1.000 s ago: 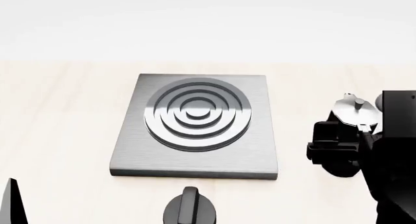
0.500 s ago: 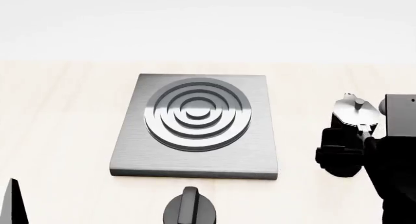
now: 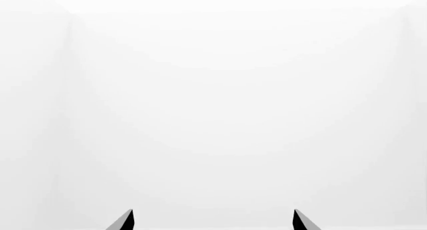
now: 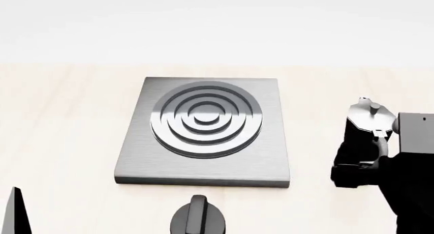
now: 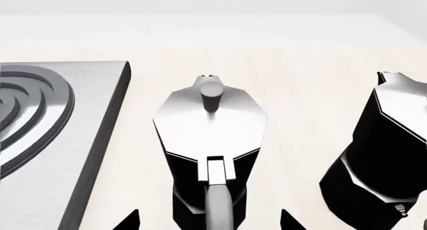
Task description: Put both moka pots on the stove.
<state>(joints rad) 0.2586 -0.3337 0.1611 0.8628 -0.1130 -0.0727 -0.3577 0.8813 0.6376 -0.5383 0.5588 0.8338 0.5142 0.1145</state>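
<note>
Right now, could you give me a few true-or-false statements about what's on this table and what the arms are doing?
1. The stove has a pot on it. False: its rings are bare.
2. Two moka pots stand off the stove, the near pot and the far pot. True.
3. The right end effector straddles the near pot's handle, fingers apart. True.
4. The left end effector holds a pot. False: open, nothing between its fingers.
5. A grey knob sits in front of the stove. True.
</note>
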